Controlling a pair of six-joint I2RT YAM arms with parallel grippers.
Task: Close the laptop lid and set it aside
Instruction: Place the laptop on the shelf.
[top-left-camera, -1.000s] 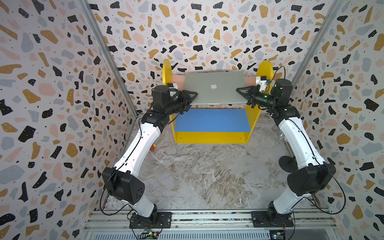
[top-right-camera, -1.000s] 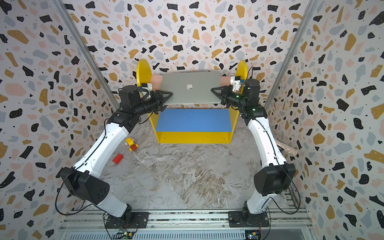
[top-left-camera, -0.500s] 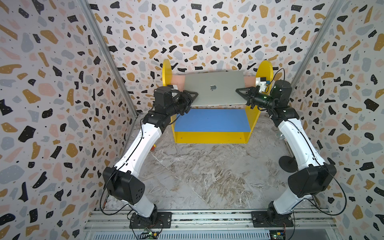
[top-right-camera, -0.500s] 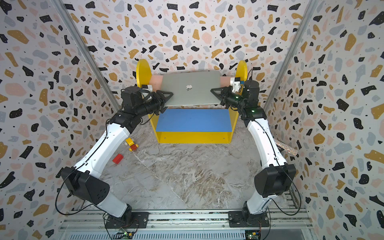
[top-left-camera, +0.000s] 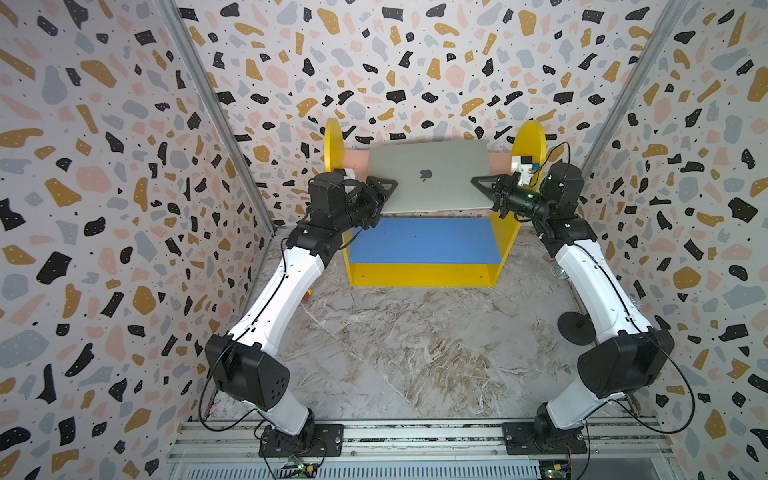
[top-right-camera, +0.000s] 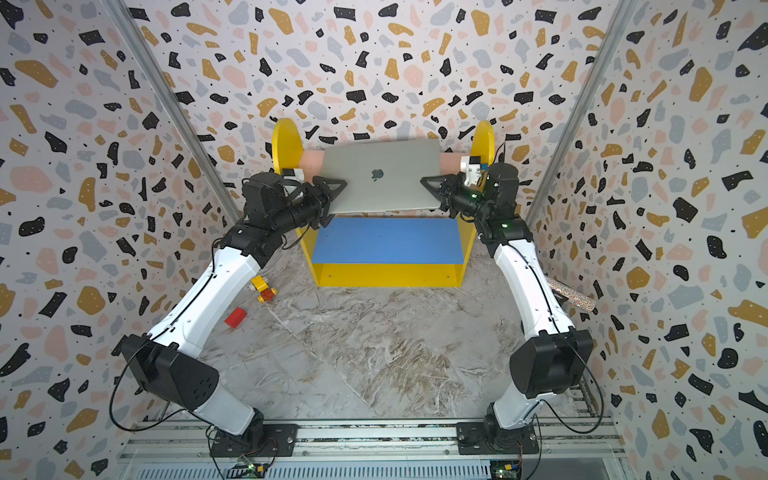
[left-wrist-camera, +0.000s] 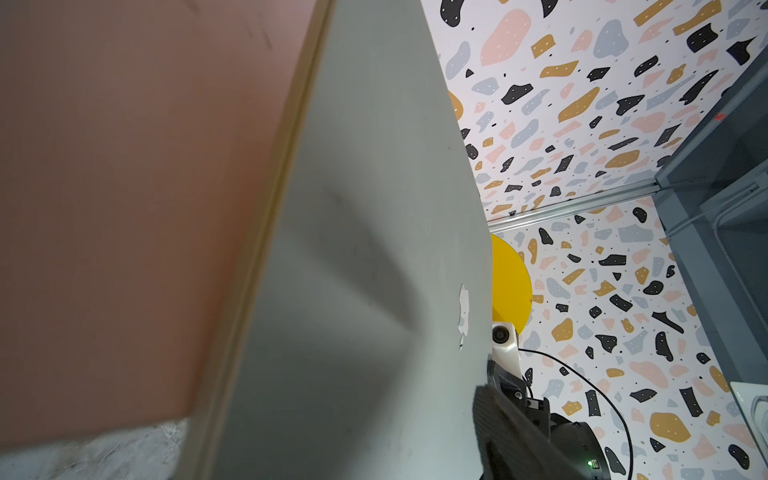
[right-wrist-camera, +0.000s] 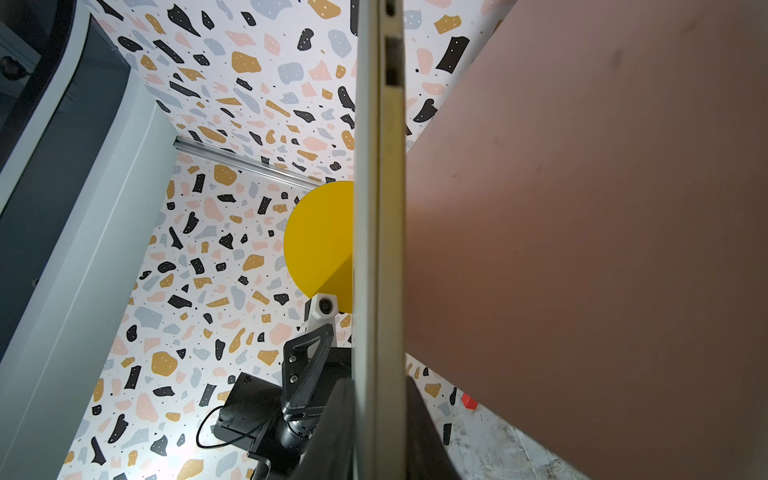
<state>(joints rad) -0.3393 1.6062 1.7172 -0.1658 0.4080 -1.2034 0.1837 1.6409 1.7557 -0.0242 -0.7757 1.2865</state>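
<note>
The laptop (top-left-camera: 428, 166) (top-right-camera: 378, 160) is closed, silver lid up with the logo showing. It lies over the pink top board (top-left-camera: 355, 160) of a yellow shelf at the back. My left gripper (top-left-camera: 384, 189) (top-right-camera: 338, 185) is open at the laptop's left edge, its upper finger (right-wrist-camera: 307, 361) standing off the lid (left-wrist-camera: 365, 249). The lower finger is hidden. My right gripper (top-left-camera: 480, 185) (top-right-camera: 428, 183) (right-wrist-camera: 379, 436) is shut on the laptop's right edge (right-wrist-camera: 378, 249), one finger on each face.
A blue lower board (top-left-camera: 424, 241) sits under the pink one, between yellow side panels (top-left-camera: 505, 232). On the marble floor lie a red block (top-right-camera: 235, 318), a yellow-red toy (top-right-camera: 264, 289), a glitter roll (top-right-camera: 571, 297) and a black round base (top-left-camera: 575, 328). Patterned walls stand close on three sides.
My left gripper's jaws have spread apart at the laptop's left edge. The right gripper keeps its hold, and the laptop has hardly moved.
</note>
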